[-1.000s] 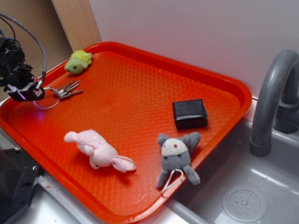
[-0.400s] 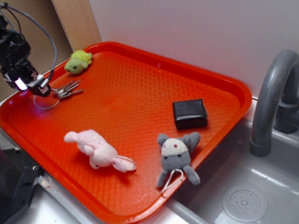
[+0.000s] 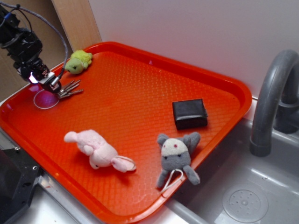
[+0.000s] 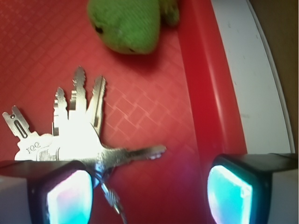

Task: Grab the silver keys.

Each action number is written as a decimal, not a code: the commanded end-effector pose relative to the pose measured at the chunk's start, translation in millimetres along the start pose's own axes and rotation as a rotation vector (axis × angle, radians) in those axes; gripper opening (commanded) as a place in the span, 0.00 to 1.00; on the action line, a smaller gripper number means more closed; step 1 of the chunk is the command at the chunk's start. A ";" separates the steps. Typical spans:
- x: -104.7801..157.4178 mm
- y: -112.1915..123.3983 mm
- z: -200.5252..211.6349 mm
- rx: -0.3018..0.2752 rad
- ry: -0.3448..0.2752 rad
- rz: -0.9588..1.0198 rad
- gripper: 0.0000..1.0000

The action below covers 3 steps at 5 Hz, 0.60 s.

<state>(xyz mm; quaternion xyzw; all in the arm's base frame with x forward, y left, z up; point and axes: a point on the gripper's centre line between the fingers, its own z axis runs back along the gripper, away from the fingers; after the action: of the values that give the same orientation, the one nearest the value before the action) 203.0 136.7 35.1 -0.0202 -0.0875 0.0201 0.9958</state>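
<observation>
Gripper [image 4: 149, 186] spread apart over the silver keys [image 4: 77, 135] (one stamped "100") on the red tray [image 4: 205, 107]

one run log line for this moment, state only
claw: open, above key heads | silver keys: flat on red tray, ungrasped | green plush: beyond key tips, apart | phase: pre-grasp

I read the silver keys [image 4: 74, 135] as bright, reflective metal; tray [image 3: 140, 84] as orange plastic, diamond-textured, smooth glossy rim; green toy [image 4: 128, 23] as matt knitted cloth; faucet [image 3: 275, 98] as smooth grey.
</observation>
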 end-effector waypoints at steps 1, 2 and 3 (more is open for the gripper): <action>0.2 -41.5 -9.0 -0.093 0.013 -0.138 1.00; -9.5 -53.9 -5.5 -0.094 0.044 -0.189 1.00; -21.1 -55.8 -3.9 -0.090 0.053 -0.181 1.00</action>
<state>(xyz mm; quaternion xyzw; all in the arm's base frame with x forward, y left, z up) 192.4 81.9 27.2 -0.0573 -0.0593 -0.0696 0.9942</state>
